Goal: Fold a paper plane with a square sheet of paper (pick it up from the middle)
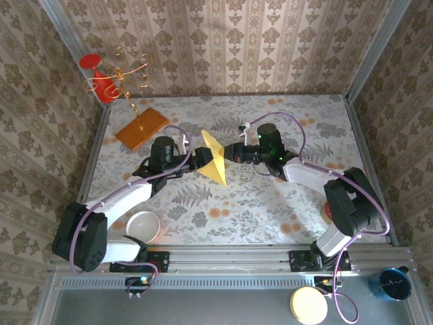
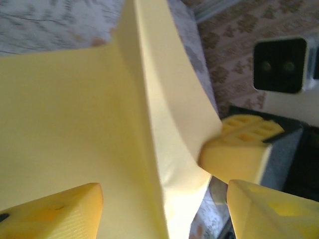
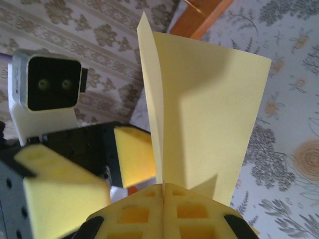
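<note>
The paper plane [image 1: 214, 157], pale-yellow and folded along a centre crease, is held up off the table between both arms. My right gripper [image 3: 163, 198] is shut on its lower folded edge, with the two flaps [image 3: 209, 104] rising from the pressed-together pads. My left gripper [image 2: 164, 214] is open, one finger [image 2: 55, 211] on each side of the paper [image 2: 75, 124] and not pinching it. In the top view the left gripper [image 1: 197, 162] faces the right gripper [image 1: 229, 154] across the paper. The right gripper's finger [image 2: 239, 149] touches the fold.
An orange board [image 1: 141, 127] with a gold wire stand lies at the back left, beside a red goblet [image 1: 98, 78]. A white bowl [image 1: 143, 225] sits near the left arm's base. Patterned walls close in the table [image 1: 270, 203] on three sides.
</note>
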### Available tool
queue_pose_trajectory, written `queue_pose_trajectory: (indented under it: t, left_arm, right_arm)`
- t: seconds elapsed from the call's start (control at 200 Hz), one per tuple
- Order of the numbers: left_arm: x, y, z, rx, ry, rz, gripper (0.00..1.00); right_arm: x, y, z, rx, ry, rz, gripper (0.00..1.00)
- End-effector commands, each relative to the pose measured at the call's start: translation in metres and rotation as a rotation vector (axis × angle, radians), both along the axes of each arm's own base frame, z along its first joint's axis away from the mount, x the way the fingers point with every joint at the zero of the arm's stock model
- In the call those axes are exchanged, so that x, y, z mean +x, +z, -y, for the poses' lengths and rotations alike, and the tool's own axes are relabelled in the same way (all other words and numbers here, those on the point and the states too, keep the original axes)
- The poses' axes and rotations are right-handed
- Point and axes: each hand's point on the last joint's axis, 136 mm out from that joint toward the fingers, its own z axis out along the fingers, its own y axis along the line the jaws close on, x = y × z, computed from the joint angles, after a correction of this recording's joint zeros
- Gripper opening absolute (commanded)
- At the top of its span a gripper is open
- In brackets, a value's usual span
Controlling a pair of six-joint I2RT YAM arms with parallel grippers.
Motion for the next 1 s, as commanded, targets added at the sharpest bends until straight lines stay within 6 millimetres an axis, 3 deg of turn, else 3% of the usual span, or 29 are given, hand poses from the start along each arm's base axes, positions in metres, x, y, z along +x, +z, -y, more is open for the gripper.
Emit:
queue_pose_trajectory:
  t: [0.0, 0.28, 0.545, 0.995]
  left_arm:
    - [-0.005, 0.021, 0.014, -0.050, -0.082, 0.098, 0.65]
    - [-0.008, 0.033, 0.020, -0.108, -0.106, 0.162, 0.48]
    - [-0.010, 0.031, 0.025, -0.126, -0.137, 0.151, 0.41]
    - [-0.008, 0.037, 0.027, -0.155, -0.143, 0.191, 0.18]
  right_arm:
    - [-0.006, 0.030, -0.001, 0.116, 0.022, 0.005, 0.06]
    - [-0.006, 0.042, 0.004, 0.188, 0.016, -0.013, 0.07]
    - [-0.005, 0.049, 0.005, 0.231, 0.020, -0.019, 0.08]
    - [0.000, 0.050, 0.009, 0.291, 0.009, -0.065, 0.12]
